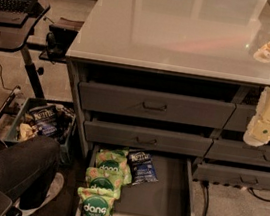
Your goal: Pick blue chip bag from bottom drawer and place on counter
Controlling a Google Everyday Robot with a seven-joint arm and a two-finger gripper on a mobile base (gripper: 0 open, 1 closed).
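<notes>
The blue chip bag [142, 167] lies at the back of the open bottom drawer [164, 198], dark navy with a white logo panel. Three light green "dang" bags [102, 183] lie in a row along the drawer's left side, next to it. The counter [177, 25] spans the top above the drawers. My gripper [258, 134] hangs at the far right on the pale arm, in front of the right-hand drawer fronts. It is well above and to the right of the bag, and nothing shows in it.
Two closed drawer fronts with bar handles [154, 105] sit above the open drawer. A bin [18, 118] at the left holds more snack bags. A laptop desk [10, 10] and a seated person's leg [10, 167] are at left. Cables [210, 212] lie on the floor at right.
</notes>
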